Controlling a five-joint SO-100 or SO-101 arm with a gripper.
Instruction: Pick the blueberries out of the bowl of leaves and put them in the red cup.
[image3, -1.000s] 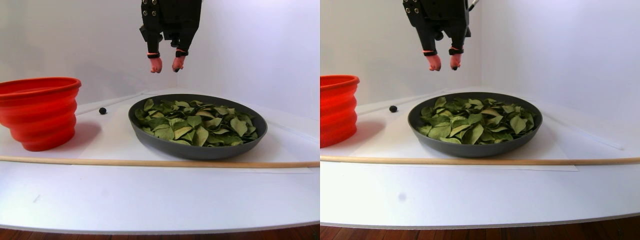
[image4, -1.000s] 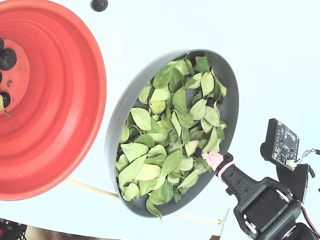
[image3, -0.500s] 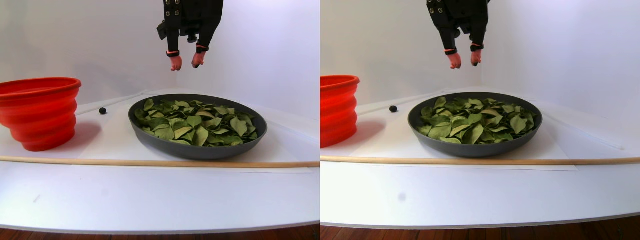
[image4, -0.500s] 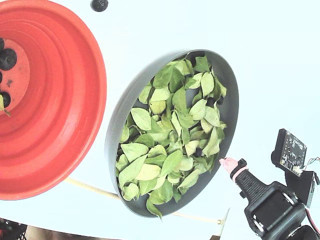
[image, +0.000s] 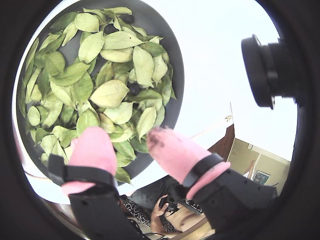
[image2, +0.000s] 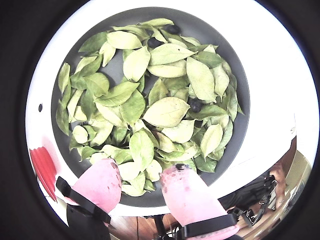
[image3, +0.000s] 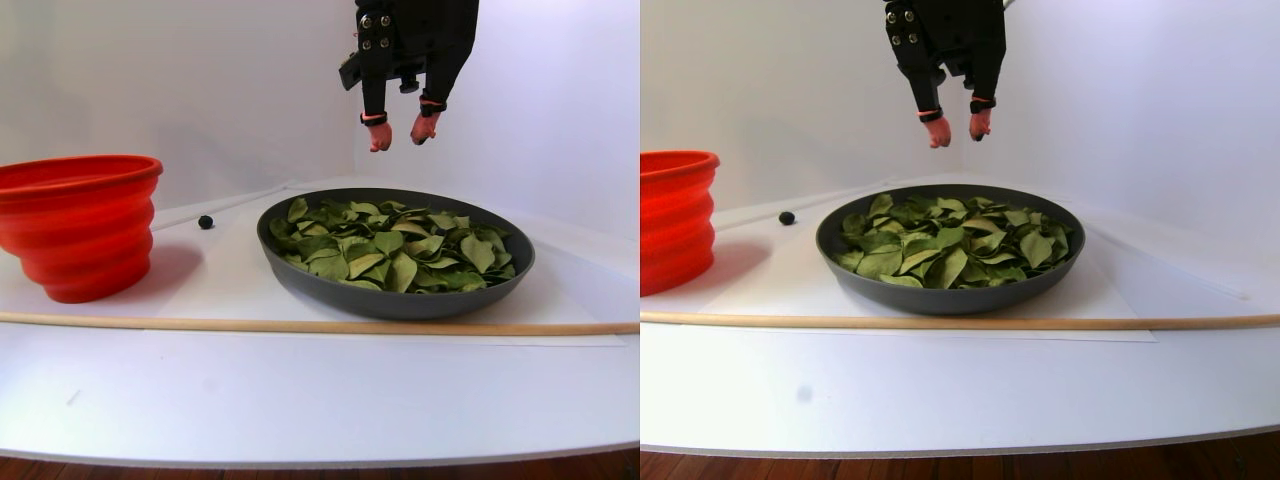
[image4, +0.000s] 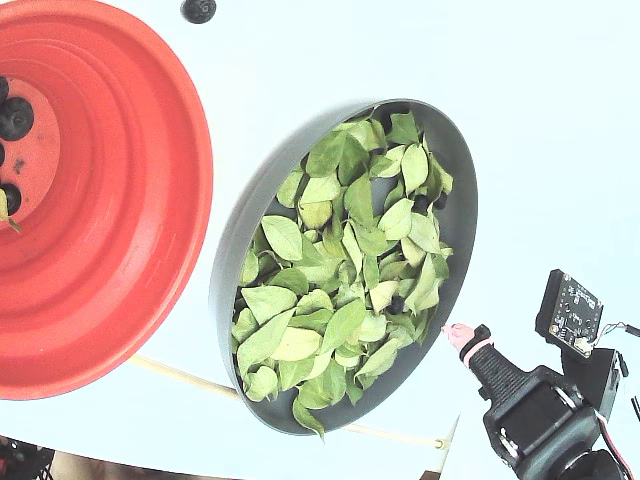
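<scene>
Hand (image3: 400, 132) empty, pink fingertips (image2: 102, 184) parted, above bowl (image3: 395, 300) of leaves (image3: 390, 245); no legible writing.

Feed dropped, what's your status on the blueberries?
Gripper open, empty, high above bowl. Blueberries showing among leaves. One stray berry on table. Nothing blocking.

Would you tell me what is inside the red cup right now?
In the fixed view, the red cup holds blueberries on its pale bottom; the frame edge cuts off the rest.
</scene>
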